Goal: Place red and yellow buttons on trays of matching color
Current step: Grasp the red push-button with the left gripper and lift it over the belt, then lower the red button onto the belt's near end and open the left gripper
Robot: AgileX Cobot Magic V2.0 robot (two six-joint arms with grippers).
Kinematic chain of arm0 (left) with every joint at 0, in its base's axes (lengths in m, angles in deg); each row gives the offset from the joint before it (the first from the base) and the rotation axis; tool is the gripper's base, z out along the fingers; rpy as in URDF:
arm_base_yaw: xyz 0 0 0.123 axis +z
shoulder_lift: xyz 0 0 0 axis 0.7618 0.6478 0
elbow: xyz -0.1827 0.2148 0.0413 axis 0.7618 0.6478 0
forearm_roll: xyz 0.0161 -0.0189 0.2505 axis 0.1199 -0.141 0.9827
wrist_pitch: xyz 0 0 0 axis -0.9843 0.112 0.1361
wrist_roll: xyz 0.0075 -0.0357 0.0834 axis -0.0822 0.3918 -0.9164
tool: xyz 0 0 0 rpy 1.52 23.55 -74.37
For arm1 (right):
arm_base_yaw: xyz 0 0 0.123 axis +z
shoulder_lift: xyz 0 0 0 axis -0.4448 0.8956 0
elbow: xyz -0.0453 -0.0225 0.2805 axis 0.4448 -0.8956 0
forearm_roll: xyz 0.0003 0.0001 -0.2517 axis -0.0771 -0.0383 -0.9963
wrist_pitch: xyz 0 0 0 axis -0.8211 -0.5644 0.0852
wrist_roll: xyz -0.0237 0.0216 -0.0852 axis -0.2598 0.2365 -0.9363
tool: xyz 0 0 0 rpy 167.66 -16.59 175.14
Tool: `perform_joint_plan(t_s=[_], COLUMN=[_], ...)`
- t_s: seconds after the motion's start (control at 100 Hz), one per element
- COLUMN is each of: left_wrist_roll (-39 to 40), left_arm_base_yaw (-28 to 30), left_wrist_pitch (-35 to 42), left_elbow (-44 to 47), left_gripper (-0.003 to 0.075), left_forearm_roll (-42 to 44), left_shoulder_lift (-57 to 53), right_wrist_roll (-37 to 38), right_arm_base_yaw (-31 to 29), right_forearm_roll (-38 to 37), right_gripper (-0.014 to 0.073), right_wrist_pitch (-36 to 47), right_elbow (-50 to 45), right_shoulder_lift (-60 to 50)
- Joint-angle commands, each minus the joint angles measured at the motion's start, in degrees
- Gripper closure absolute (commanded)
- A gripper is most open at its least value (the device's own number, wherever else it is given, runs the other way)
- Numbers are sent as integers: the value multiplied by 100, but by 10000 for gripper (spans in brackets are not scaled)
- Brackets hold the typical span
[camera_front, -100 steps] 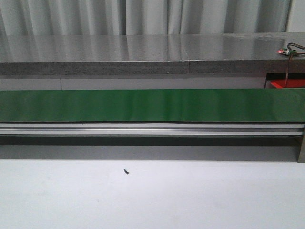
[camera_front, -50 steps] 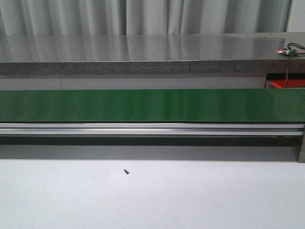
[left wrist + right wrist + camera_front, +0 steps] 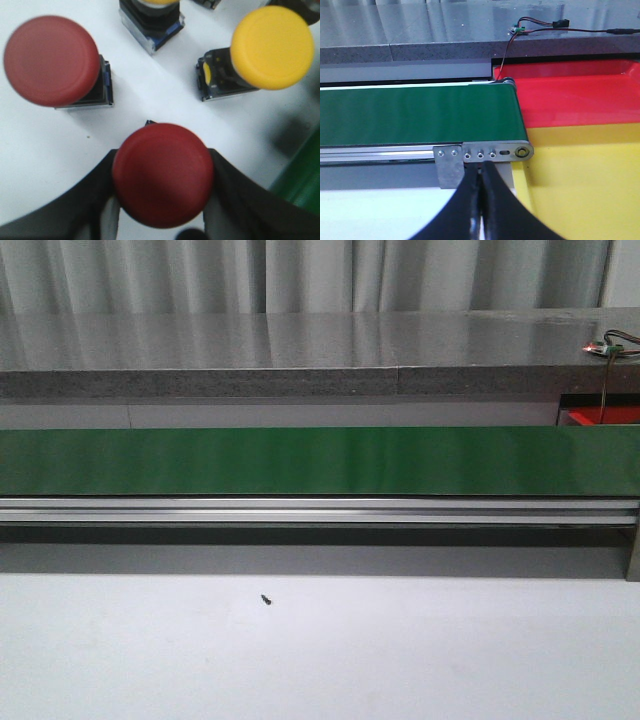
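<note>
My left fingers (image 3: 162,220) pinch the cap of a red button (image 3: 162,175) from both sides, with another red button (image 3: 51,61) and a yellow button (image 3: 272,47) standing just beyond it on the white tabletop (image 3: 150,90). I should lift straight up with a firm squeeze so I nudge neither neighbour. My right fingers (image 3: 481,210) are pressed together, empty, near the end of the green conveyor (image 3: 420,117), beside which lie the red tray (image 3: 580,97) and yellow tray (image 3: 590,180).
</note>
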Motion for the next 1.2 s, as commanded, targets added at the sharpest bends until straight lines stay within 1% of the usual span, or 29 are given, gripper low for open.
perform_joint_plan(t_s=[0.0,0.1,0.28,0.41,0.5,0.67,0.89,1.1,1.19], left_wrist_roll=[25,13,10,-145,-204,-204,-215,-215,-215], left_arm_base_yaw=[12,12,12,-78,-307,-815,-1357,-1744,-1796], left_wrist_pitch=[168,-33,-170,-614,-815,-880,-993,-998,-942], left_elbow=[-67,-47,-47,-218,-418,-801,-1243,-1508,-1567], left_gripper=[510,510,510,510,511,511,510,510,510], left_forearm_roll=[-57,-16,45,58,94,106,106,135,135], left_shoulder_lift=[-592,-983,-1705,-1953,-1953,-1870,-1373,-845,-621], right_wrist_roll=[-18,-18,-18,-18,-18,-18,-18,-18,-18], right_arm_base_yaw=[4,4,4,4,4,4,4,4,4], right_forearm_roll=[2,2,2,2,2,2,2,2,2], right_gripper=[660,660,660,660,660,660,660,660,660], right_wrist_pitch=[461,461,461,461,461,461,461,461,461], right_elbow=[110,110,110,110,110,110,110,110,110], right_shoulder_lift=[-94,-94,-94,-94,-94,-94,-94,-94,-94])
